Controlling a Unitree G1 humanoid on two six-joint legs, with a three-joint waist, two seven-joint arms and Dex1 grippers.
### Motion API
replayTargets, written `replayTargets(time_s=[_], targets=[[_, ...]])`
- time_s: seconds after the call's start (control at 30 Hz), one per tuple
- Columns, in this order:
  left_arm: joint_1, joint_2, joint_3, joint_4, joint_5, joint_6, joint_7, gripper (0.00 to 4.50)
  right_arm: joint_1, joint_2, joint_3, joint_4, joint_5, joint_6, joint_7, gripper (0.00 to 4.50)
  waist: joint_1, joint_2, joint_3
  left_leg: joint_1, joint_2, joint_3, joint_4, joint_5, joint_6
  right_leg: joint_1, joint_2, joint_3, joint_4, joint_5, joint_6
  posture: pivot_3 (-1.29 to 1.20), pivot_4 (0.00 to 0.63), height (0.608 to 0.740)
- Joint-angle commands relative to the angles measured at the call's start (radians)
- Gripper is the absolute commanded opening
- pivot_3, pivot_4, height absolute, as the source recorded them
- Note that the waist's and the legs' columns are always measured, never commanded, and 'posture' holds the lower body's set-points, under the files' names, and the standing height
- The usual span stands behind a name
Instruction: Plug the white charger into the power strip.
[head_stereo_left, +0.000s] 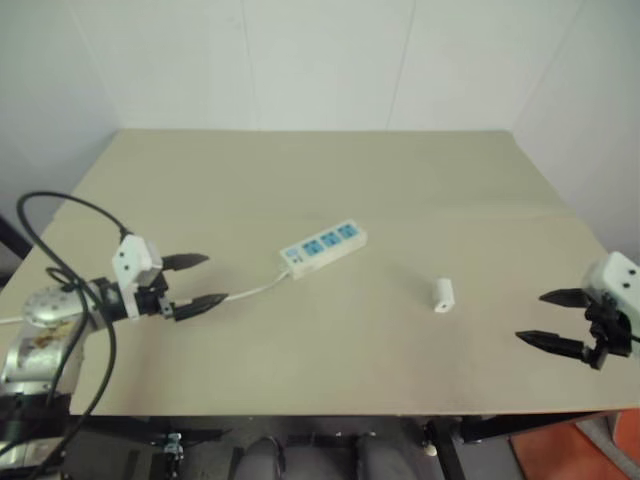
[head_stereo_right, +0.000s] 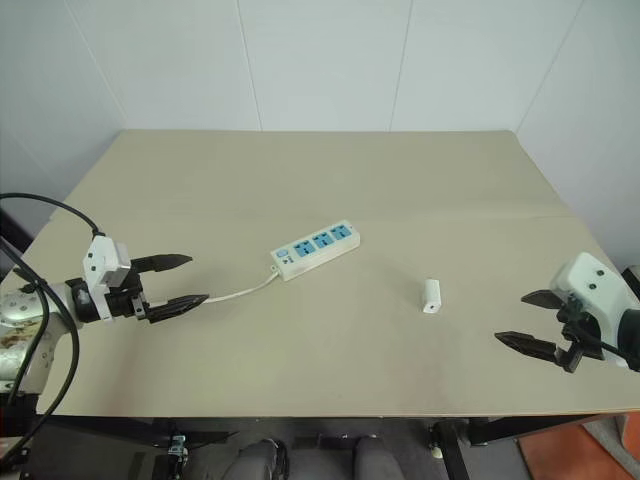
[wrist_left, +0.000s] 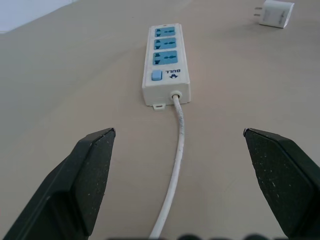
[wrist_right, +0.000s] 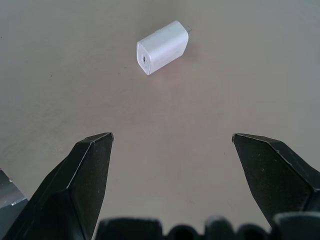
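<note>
From the head views, the power strip (head_stereo_left: 323, 248) lies mid-tabletop (head_stereo_left: 330, 170), the white charger (head_stereo_left: 444, 294) to its right (well apart). Left gripper (head_stereo_left: 196, 282) and right gripper (head_stereo_left: 553, 320) hover with fingers spread, grasping nothing. The left wrist view faces the strip's cord (wrist_left: 176, 165); the right wrist view faces the charger.

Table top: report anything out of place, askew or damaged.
Nothing looks damaged or spilled. The power strip lies at a slant on the table, its cord trailing toward the open left gripper. The white charger lies on its side, unplugged, apart from the strip and from the open right gripper.
</note>
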Motion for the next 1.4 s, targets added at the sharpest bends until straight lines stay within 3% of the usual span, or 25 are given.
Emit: replayTargets(time_s=[0.03,0.2,0.37,0.67,0.8,1.03,1.4], targets=[[-0.018,-0.003,-0.003,0.001,0.007,-0.003,0.012,4.46,-0.003,0.01,-0.048,-0.028,0.007,-0.001,-0.026,4.5,0.0,0.0,0.0,0.0,0.0,0.0,0.0,0.0,0.0,0.0,0.0,0.0,0.0,0.0,0.0,0.0,0.15,0.74],[-0.031,-0.014,-0.012,0.016,0.009,-0.026,0.003,4.46,0.014,0.026,-0.057,-0.051,0.011,-0.024,-0.028,4.5,0.002,0.0,0.0,0.0,0.0,0.0,0.0,0.0,0.0,0.0,0.0,0.0,0.0,0.0,0.0,0.0,0.15,0.74],[-0.146,-0.125,-0.083,0.2,0.023,-0.128,-0.066,4.46,-0.001,0.062,-0.038,-0.078,0.004,-0.041,-0.073,4.5,0.011,0.0,0.0,0.001,-0.001,0.0,0.0,0.0,0.0,0.001,0.0,0.0,0.0,0.0,0.0,0.0,0.15,0.74],[-0.467,-0.345,-0.166,0.863,0.209,-0.518,-0.038,4.46,-0.009,0.095,-0.019,-0.14,0.016,-0.01,-0.134,4.5,0.026,-0.001,0.0,-0.002,-0.002,-0.001,0.002,0.0,0.0,0.001,0.0,0.0,-0.001,0.001,0.002,0.0,0.15,0.74],[-0.566,-0.409,-0.16,1.051,0.248,-0.602,-0.026,4.46,0.023,0.115,-0.038,-0.187,0.017,0.007,-0.154,4.5,0.026,-0.001,0.0,-0.006,-0.002,-0.002,0.004,0.0,0.0,0.0,0.0,0.0,-0.002,0.002,0.003,0.0,0.15,0.74],[-0.642,-0.47,-0.171,1.195,0.344,-0.666,0.093,4.46,0.081,0.149,-0.082,-0.259,0.024,0.044,-0.199,4.5,0.028,-0.001,-0.001,-0.006,-0.003,-0.003,0.005,0.0,0.0,0.0,0.0,-0.001,-0.001,0.002,0.004,0.0,0.15,0.74],[-0.701,-0.561,-0.167,1.25,0.421,-0.619,0.205,4.46,0.146,0.192,-0.105,-0.368,0.044,0.083,-0.243,4.5,0.031,-0.002,-0.002,-0.005,-0.003,-0.003,0.005,0.0,0.0,0.002,-0.001,-0.001,-0.002,0.003,0.005,0.0,0.15,0.74]])
